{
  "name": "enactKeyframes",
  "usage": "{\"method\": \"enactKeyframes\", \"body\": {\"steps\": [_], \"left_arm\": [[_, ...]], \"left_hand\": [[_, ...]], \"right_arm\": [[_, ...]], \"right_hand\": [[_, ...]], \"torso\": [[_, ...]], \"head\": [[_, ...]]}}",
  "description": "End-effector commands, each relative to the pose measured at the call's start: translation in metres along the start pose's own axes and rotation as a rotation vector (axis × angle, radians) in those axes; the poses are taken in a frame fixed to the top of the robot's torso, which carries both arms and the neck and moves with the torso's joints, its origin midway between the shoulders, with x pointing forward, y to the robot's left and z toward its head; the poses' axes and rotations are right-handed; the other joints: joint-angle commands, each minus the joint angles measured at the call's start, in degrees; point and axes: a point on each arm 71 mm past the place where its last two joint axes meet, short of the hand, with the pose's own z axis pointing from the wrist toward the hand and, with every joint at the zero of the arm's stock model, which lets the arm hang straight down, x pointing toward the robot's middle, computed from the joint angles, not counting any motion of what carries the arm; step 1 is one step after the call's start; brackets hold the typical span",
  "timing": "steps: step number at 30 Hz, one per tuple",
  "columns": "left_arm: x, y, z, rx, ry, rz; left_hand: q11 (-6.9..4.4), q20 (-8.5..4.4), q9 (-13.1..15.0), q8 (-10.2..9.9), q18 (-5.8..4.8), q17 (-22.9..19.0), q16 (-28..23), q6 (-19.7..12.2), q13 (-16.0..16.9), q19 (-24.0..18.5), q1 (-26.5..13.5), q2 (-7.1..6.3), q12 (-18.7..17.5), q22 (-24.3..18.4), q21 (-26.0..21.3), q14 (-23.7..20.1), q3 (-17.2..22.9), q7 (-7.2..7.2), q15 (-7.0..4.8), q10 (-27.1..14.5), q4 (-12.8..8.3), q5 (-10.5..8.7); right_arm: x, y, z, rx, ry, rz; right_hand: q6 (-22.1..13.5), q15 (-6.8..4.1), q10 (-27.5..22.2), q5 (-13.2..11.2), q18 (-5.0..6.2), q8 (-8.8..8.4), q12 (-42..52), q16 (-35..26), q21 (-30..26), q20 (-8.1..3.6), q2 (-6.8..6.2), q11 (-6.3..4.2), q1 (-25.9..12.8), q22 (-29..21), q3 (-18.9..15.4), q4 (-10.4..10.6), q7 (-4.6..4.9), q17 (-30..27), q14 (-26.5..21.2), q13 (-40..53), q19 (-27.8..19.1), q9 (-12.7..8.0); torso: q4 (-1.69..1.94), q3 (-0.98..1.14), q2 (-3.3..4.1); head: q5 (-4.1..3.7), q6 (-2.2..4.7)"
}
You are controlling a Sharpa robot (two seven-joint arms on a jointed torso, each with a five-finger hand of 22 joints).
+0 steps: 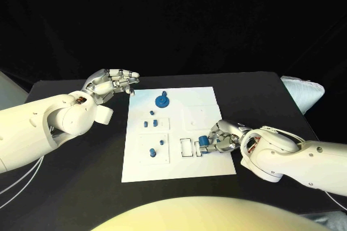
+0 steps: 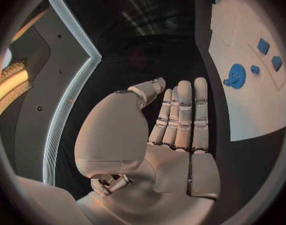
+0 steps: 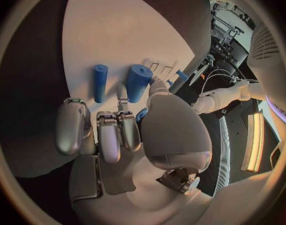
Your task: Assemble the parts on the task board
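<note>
Right hand (image 1: pixel 222 137): near edge of the board's right side — fingers closed around a blue cylinder (image 1: pixel 204 140), held just right of the slots.
Second cylinder (image 3: pixel 100 82): lying on the board just beside the held one.
Board (image 1: pixel 206 98): white plate, centre of the black table (image 1: pixel 253 90).
Small blue pieces (image 1: pixel 152 123): set in the left column of the board.
Blue disc (image 1: pixel 163 100): far end of the board.
Left hand (image 1: pixel 112 81): off the board's far left corner — fingers straight, side by side, holding nothing.

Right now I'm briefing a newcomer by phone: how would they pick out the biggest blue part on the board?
Start at the white task board in the middle of the black table. Look to its far end, near the left hand. The round blue disc lies there, much wider and flatter than the small blue pieces nearer the robot.
</note>
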Motion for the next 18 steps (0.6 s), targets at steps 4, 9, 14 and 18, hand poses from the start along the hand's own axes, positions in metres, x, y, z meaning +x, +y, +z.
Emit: {"method": "enactKeyframes", "body": {"steps": [4, 9, 14, 18], "left_arm": [[0.0024, -0.0005, -0.0001, 0.002, 0.020, -0.009], [0.0027, -0.0004, -0.0002, 0.000, 0.023, -0.009], [0.0022, -0.0002, -0.0005, -0.003, 0.022, -0.009], [0.0022, 0.0000, -0.0004, -0.005, 0.023, -0.009]], "left_hand": [[0.05, -0.05, -0.1, 0.3, 0.83, -0.1, -0.3, -0.3, -0.1, 0.4, -0.4, 0.30, -0.2, -0.1, -0.3, -0.2, -0.4, -0.13, 0.20, -0.4, 0.0, -0.14], [0.05, -0.05, -0.1, 0.3, 0.83, -0.1, -0.3, -0.3, -0.1, 0.4, -0.4, 0.30, -0.2, -0.1, -0.3, -0.2, -0.4, -0.13, 0.20, -0.4, 0.0, -0.14], [0.05, -0.05, -0.1, 0.3, 0.83, -0.1, -0.3, -0.3, -0.1, 0.4, -0.4, 0.30, -0.2, -0.1, -0.3, -0.2, -0.4, -0.13, 0.20, -0.4, 0.0, -0.14], [0.05, -0.05, -0.1, 0.3, 0.83, -0.1, -0.3, -0.3, -0.1, 0.4, -0.4, 0.30, -0.2, -0.1, -0.3, -0.2, -0.4, -0.13, 0.20, -0.4, 0.0, -0.14]], "right_arm": [[0.0054, -0.0026, 0.0014, 0.021, 0.013, -0.010], [0.0049, -0.0045, 0.0014, 0.035, 0.008, 0.015], [0.0043, -0.0079, -0.0007, 0.063, 0.008, 0.082], [0.0050, -0.0089, -0.0031, 0.084, 0.020, 0.150]], "right_hand": [[0.0, -0.46, 2.3, 6.5, -0.37, -0.37, 0.0, 0.3, 0.1, -0.09, 1.33, -0.47, 3.5, 9.5, 0.9, -0.1, -0.48, 11.6, 5.1, 9.9, 0.7, -0.9], [0.6, -0.79, 2.3, 10.3, -0.44, -1.02, 0.0, 0.4, 0.4, -0.39, 0.35, -0.82, 10.7, 9.9, 6.3, -0.5, -0.76, 12.0, 5.2, 10.1, 0.8, -2.0], [1.5, -0.75, 2.5, 11.6, -0.52, -1.34, 0.1, 0.5, 0.8, -0.42, -1.68, -0.81, 10.9, 10.2, 11.1, -0.1, -0.74, 12.3, 5.3, 10.4, 1.0, -2.7], [2.0, -0.75, 2.7, 11.5, -0.56, -1.40, 0.2, 0.6, 0.9, -0.40, -3.50, -0.82, 9.4, 10.4, 15.2, -0.2, -0.75, 12.4, 5.3, 10.6, 1.0, -3.1]], "torso": [[-0.07, 0.03, -0.01], [-0.01, 0.05, 0.01], [-0.06, 0.05, -0.03], [-0.06, 0.08, 0.00]], "head": [[0.02, 0.01], [-0.06, 0.01], [-0.10, 0.01], [-0.02, 0.01]]}}
